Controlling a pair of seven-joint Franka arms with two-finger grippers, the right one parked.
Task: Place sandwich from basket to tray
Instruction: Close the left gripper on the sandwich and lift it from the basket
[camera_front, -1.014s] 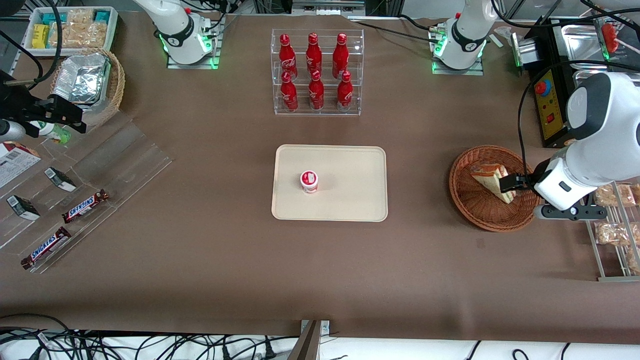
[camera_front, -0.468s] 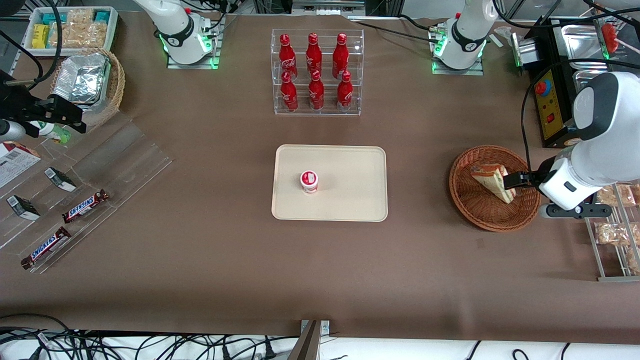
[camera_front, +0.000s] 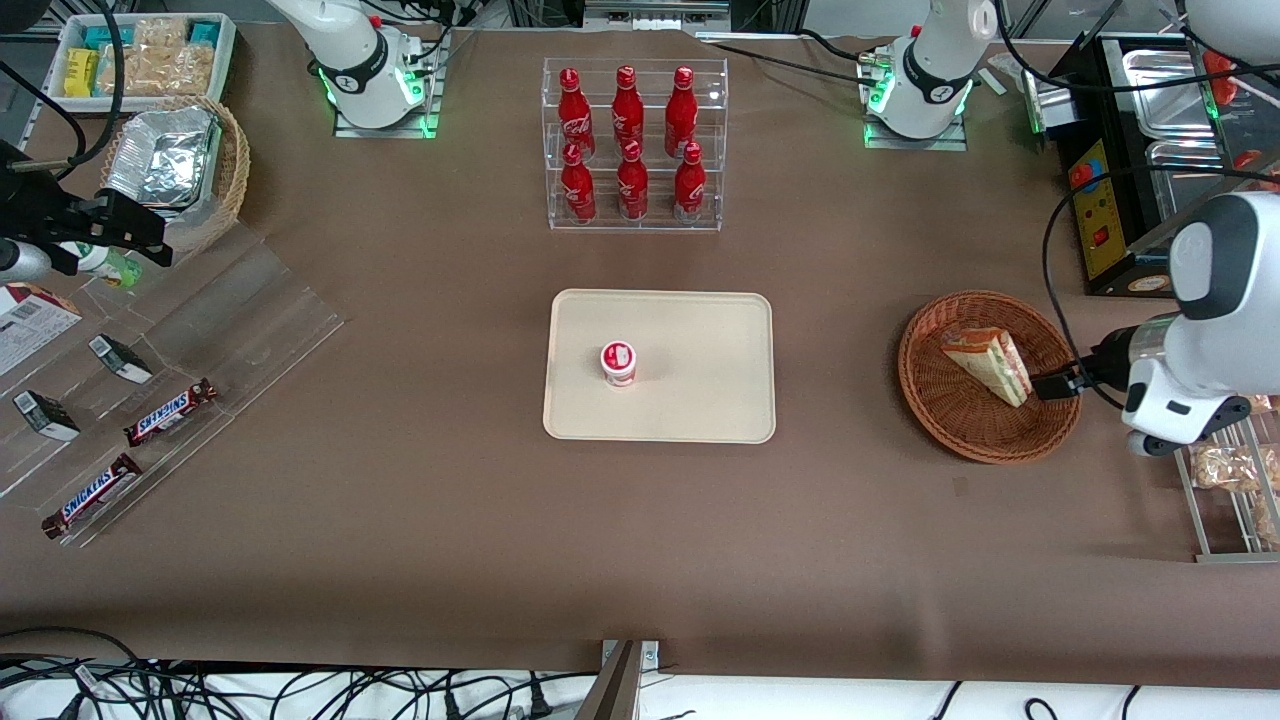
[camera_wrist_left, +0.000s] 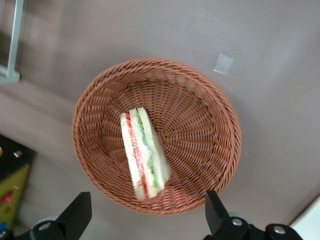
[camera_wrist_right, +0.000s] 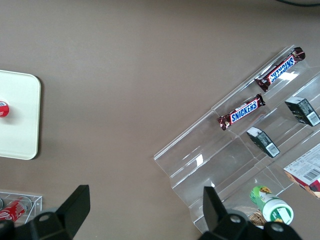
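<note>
The sandwich lies in the basket, wrapped in clear film, its green and orange filling showing in the left wrist view. It rests on the basket's weave, off centre, with one end close to the rim.

The pincer hangs above the basket's rim on the side toward the working arm's end of the worktop, just beside the sandwich's end nearest the front camera. It is spread wide, and nothing is between its fingers; the sandwich sits apart from both fingers.

The tray lies well apart from the basket, toward the parked arm's end. A small white cup with a red lid stands upright on the tray.

Farther from the front camera than the tray, a clear rack holds six red bottles in two rows. Near the basket, at the working arm's end, a metal rack carries bagged snacks.
</note>
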